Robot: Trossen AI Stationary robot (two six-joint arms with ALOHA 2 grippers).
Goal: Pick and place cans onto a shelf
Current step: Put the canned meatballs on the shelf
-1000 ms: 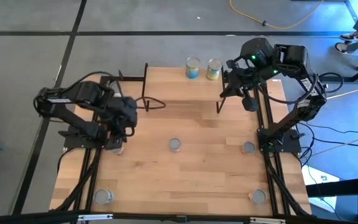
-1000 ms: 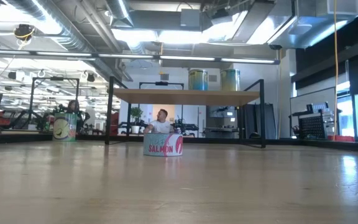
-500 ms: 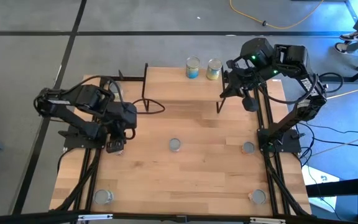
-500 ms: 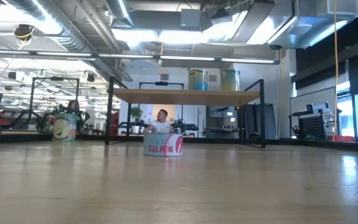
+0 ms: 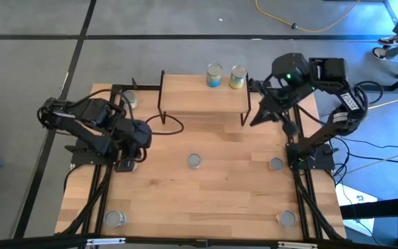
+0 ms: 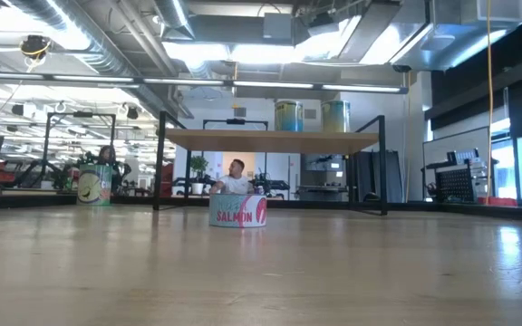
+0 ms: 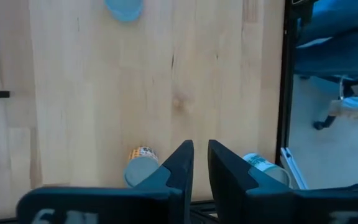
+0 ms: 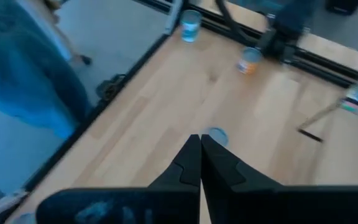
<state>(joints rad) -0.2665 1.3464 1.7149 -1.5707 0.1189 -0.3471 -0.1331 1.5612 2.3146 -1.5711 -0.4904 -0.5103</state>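
Two cans upright side by side on the far edge of the shelf, the same pair showing on its light-wood top in the low view. More cans down on the table: one at the middle, one toward the right rail, two at the near corners, one by the far left corner. Left fingers high over the table's left side, parted by a narrow gap with nothing between them; in the left wrist view, those fingers flanked by a yellow-labelled can just to one side and a pale can at the table's edge on the other, neither gripped. Right fingers beside the shelf's right end, well apart from the cans on top; in the right wrist view, pressed together and clenched on nothing, a silvery can top on the table just beyond the tips.
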